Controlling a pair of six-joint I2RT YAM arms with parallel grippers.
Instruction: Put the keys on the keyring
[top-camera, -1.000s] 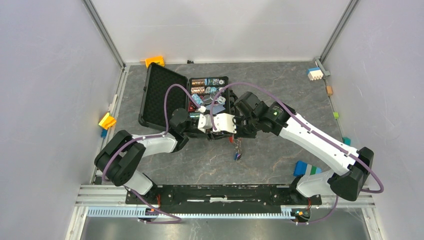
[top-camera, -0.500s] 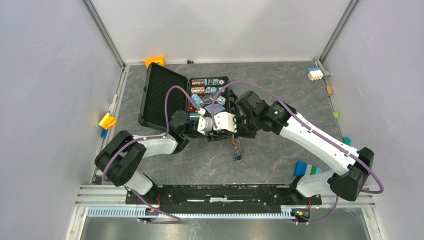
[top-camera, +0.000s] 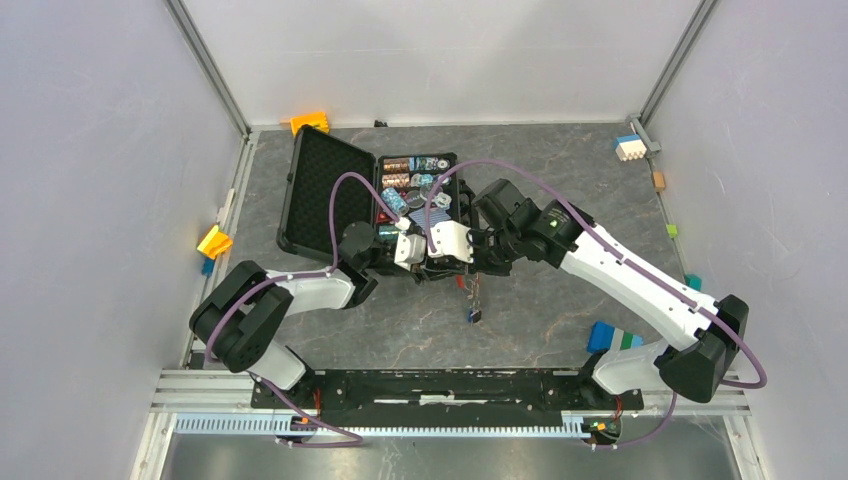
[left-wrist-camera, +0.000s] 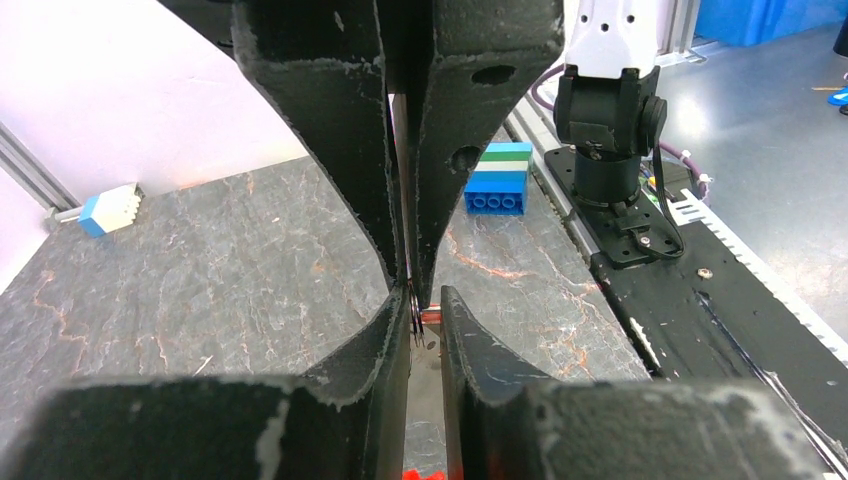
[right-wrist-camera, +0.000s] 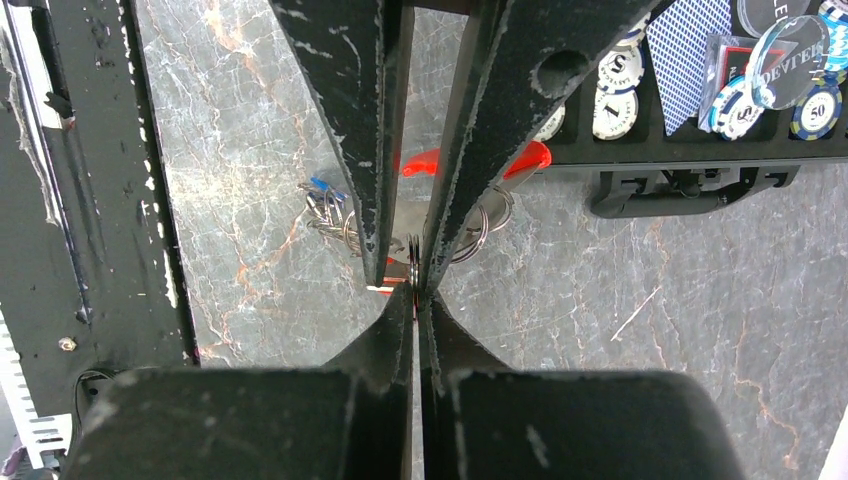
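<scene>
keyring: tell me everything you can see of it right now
The keyring is a thin silvery metal ring, seen edge-on and pinched between the shut fingertips of the right gripper. The left gripper straddles it, slightly open. Its long bright-red tag shows behind the fingers, partly hidden. Silvery loops and a blue-headed key bunch beside it; any link is unclear. It sits over the grey table, before the black case.
</scene>
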